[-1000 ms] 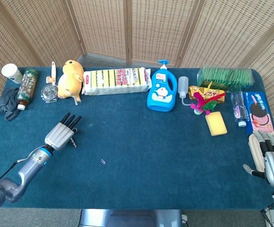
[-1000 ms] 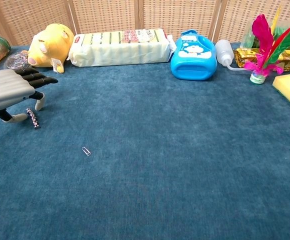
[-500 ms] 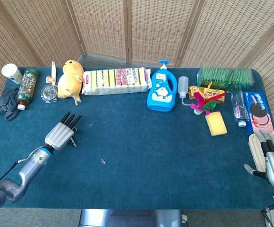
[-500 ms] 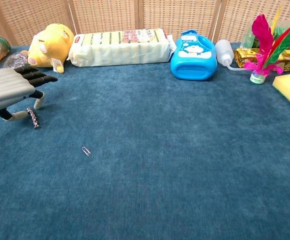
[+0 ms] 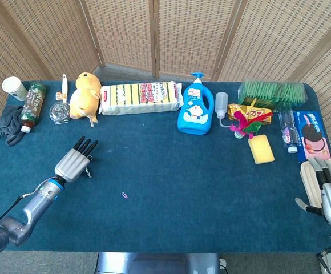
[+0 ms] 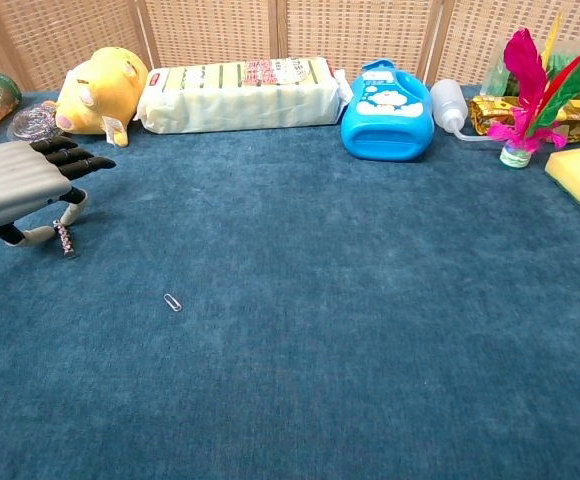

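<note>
In the chest view the left hand [image 6: 25, 185] is cut off at the left edge of the frame, so its wrist and arm are out of sight there; the head view shows the whole hand [image 5: 74, 161] in the lower left of the frame. The hand hovers palm down, its dark fingers [image 6: 75, 158] stretched forward and close side by side. Beneath it a small beaded hair clip [image 6: 64, 238] lies on the table, jutting from under the palm. The thumb [image 6: 74, 205] appears to touch the clip's upper end, but the palm hides the exact hold, so I cannot tell whether the clip is truly pinched. The clip is too small to make out in detail. Its long axis runs nearly upright in the chest view, upper end under the hand and lower end out on the blue table [image 6: 370, 330], a little tilted.

The right hand [image 5: 327, 191] shows only in the head view, at the lower right corner, partly cut by the frame edge. It hovers flat with fingers apart and holds nothing.

A tiny paper clip [image 6: 173, 302] lies on the table, near the hair clip but apart from it.
</note>
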Controlling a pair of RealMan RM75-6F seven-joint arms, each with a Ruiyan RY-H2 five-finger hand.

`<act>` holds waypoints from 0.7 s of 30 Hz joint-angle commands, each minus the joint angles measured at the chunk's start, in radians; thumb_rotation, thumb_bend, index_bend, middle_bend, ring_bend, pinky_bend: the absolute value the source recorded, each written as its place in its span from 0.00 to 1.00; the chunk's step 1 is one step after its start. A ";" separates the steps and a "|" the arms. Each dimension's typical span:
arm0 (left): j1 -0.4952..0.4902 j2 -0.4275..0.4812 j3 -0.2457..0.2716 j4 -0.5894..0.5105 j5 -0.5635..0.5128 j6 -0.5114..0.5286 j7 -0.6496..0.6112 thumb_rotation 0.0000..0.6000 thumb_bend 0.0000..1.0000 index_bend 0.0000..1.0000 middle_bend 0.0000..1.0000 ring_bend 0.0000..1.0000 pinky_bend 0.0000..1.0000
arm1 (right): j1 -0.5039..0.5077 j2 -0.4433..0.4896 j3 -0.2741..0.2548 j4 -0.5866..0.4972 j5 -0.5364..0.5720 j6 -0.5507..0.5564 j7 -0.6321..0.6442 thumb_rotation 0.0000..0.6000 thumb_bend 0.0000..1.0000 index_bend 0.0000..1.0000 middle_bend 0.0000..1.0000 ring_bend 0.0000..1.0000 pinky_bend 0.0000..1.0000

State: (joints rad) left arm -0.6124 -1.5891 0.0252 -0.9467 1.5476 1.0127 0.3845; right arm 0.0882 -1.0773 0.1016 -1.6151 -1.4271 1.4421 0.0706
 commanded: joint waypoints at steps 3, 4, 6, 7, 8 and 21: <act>0.001 0.008 -0.002 -0.005 0.003 0.013 -0.013 1.00 0.73 0.51 0.00 0.00 0.00 | 0.000 0.001 0.000 0.001 0.000 0.000 0.005 1.00 0.00 0.00 0.00 0.00 0.00; 0.000 0.011 -0.002 -0.007 0.005 0.016 -0.013 1.00 0.73 0.51 0.00 0.00 0.00 | 0.000 0.001 0.000 0.001 0.000 0.000 0.005 1.00 0.00 0.00 0.00 0.00 0.00; 0.000 0.018 -0.002 -0.012 0.007 0.022 -0.013 1.00 0.73 0.51 0.00 0.00 0.00 | 0.000 0.001 0.000 0.002 -0.001 -0.001 0.006 1.00 0.00 0.00 0.00 0.00 0.00; -0.001 0.023 -0.002 -0.017 0.008 0.024 -0.013 1.00 0.73 0.51 0.00 0.00 0.00 | 0.000 0.001 0.000 0.002 -0.001 -0.001 0.007 1.00 0.00 0.00 0.00 0.00 0.00; -0.001 0.027 -0.003 -0.022 0.009 0.027 -0.012 1.00 0.73 0.51 0.00 0.00 0.00 | 0.000 0.001 0.000 0.001 -0.001 -0.001 0.007 1.00 0.00 0.00 0.00 0.00 0.00; -0.022 0.147 -0.025 -0.224 0.050 0.094 0.090 1.00 0.73 0.51 0.00 0.00 0.00 | 0.000 0.004 0.001 0.002 -0.001 -0.002 0.017 1.00 0.00 0.00 0.00 0.00 0.00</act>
State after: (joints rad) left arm -0.6260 -1.4820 0.0107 -1.1092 1.5853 1.0881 0.4343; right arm 0.0887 -1.0739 0.1026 -1.6130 -1.4284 1.4402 0.0875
